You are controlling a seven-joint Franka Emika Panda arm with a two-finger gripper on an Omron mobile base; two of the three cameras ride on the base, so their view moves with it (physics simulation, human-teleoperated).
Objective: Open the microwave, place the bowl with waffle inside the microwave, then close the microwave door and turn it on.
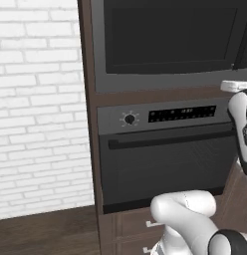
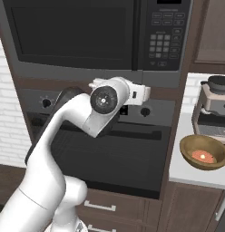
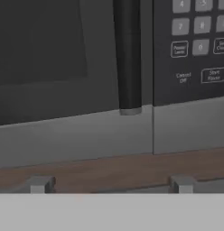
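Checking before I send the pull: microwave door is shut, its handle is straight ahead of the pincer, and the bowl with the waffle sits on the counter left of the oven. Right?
Not quite. The bowl sits on the counter right of the oven, as the right base view shows. The door is shut and its handle is ahead of the pincer.

Glossy white arm (image 2: pixel 51 149), dark round joints.
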